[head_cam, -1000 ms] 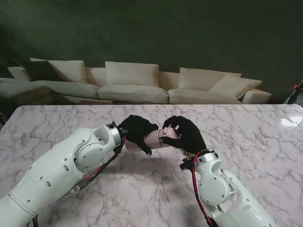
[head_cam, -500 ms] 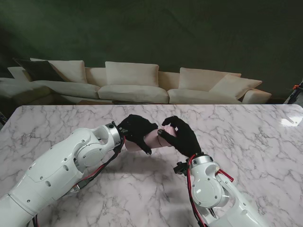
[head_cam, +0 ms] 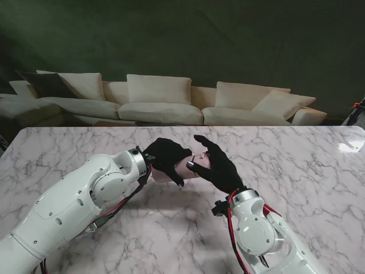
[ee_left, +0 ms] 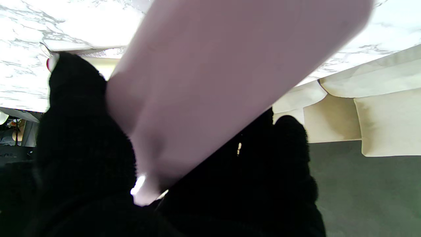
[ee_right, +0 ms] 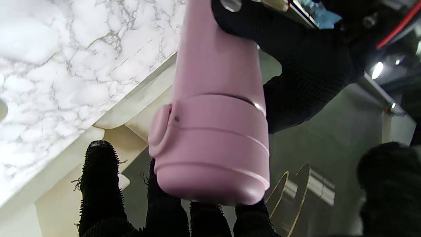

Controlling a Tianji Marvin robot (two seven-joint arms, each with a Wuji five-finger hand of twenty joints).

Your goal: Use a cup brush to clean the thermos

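Note:
A pink thermos (head_cam: 183, 167) lies level above the marble table (head_cam: 296, 171), its body wrapped by my black-gloved left hand (head_cam: 165, 157). In the left wrist view the thermos (ee_left: 213, 82) fills the frame, with my fingers (ee_left: 82, 131) closed on either side of it. My right hand (head_cam: 219, 165) is at the lid end, its fingers spread and the index raised. Seen from the right wrist, the lid (ee_right: 213, 151) with its push button sits just off my fingertips (ee_right: 102, 184), and the thumb stands apart. Part of the cup brush is in view on the table behind my left thumb.
A cream sofa (head_cam: 165, 103) runs along the far side of the table. The table's far edge (head_cam: 188, 127) lies just behind both hands. A bright glare spot (head_cam: 349, 146) shows on the marble at the far right.
My right hand has loosened from the thermos lid: its fingers have opened and lifted, and the wrist has dropped back toward me. The left hand and thermos have stayed put.

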